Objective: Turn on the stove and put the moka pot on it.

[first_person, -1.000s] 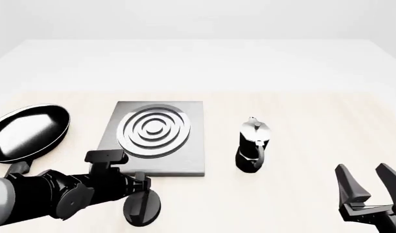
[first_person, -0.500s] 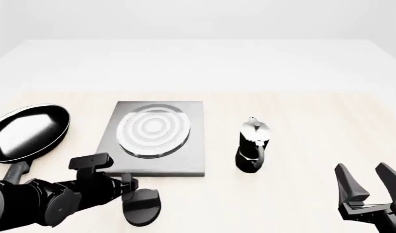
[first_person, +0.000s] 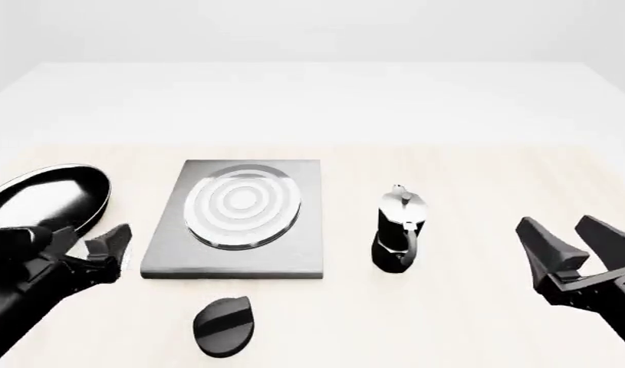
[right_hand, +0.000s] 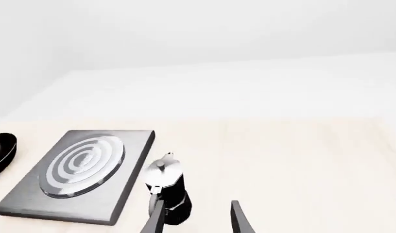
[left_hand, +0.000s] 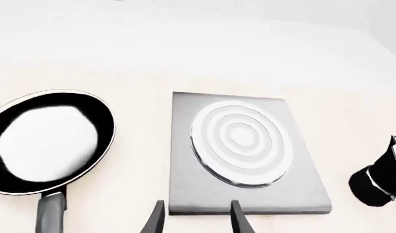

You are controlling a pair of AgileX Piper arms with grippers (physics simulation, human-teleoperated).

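Both grippers hang above the table (first_person: 476, 322) with nothing in them. On the left, the left gripper (first_person: 92, 249) sits just off the stove's (first_person: 235, 222) near-left corner, in front of the frying pan (first_person: 41, 207); its fingers (left_hand: 236, 221) stand apart, as the left wrist view shows, with only air between them. At the right edge of the front view, the right gripper (first_person: 568, 245) is spread wide, well apart from the moka pot (first_person: 398, 228).

Between the pan and the pot lies the stove, a flat grey plate with a ringed silver burner (first_person: 242, 204) on top. Its black oval knob (first_person: 224, 326) lies separately on the table, just in front of the plate and apart from both grippers.

Upright on the table just right of the stove, not on it, stands the moka pot. In the right wrist view the pot (right_hand: 167, 190) appears just past the tip of one right finger (right_hand: 155, 218).
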